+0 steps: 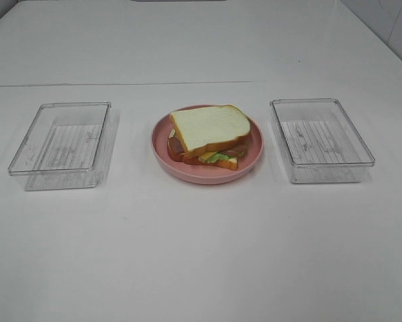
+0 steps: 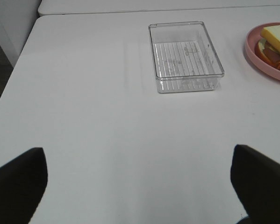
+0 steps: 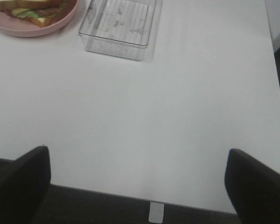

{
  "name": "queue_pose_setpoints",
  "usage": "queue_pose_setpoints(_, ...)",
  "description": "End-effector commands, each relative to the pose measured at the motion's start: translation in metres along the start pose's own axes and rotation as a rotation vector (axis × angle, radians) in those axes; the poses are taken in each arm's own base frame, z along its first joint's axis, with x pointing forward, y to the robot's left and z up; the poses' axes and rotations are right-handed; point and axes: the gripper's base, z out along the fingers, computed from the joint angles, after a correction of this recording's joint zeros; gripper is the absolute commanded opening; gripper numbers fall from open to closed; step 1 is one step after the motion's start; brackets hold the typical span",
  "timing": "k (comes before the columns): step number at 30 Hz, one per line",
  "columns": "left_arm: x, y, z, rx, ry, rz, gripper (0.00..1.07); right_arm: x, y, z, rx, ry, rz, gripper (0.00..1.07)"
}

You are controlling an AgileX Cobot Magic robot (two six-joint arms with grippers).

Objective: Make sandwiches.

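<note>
Sandwich (image 1: 211,136) on pink plate (image 1: 162,144), well apart from both wide-open, empty pincers (image 2: 140,179) (image 3: 137,179).

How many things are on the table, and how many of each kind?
Clear plastic trays: 2, left tray and right tray
Pink plate: 1
Sandwich: 1, on the plate
Total: 4

Left gripper (image 2: 140,186) fingers spread wide, holding nothing; right gripper (image 3: 137,186) same.
</note>
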Motion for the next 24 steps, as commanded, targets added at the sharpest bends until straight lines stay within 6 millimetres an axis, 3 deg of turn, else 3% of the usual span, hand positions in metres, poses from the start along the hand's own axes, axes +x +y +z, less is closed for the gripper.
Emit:
queue_pose_setpoints(1,0.001,0.000,-0.001,-0.002,-0.016,-0.003,1.00,0.020,0.000,0.004,0.041,0.033,0.029,0.99)
queue_pose_setpoints(9,0.001,0.000,-0.001,-0.002,-0.016,-0.003,1.00,0.037,0.011,0.027,0.014,-0.017,0.095,0.99)
queue_pose_setpoints(14,0.001,0.000,-0.001,-0.002,-0.016,-0.003,1.00,0.037,0.015,0.032,-0.027,-0.078,0.085,0.99)
queue_pose_setpoints(24,0.001,0.000,-0.001,-0.002,-0.016,-0.003,1.00,0.041,0.016,0.028,-0.028,-0.130,0.049,0.99)
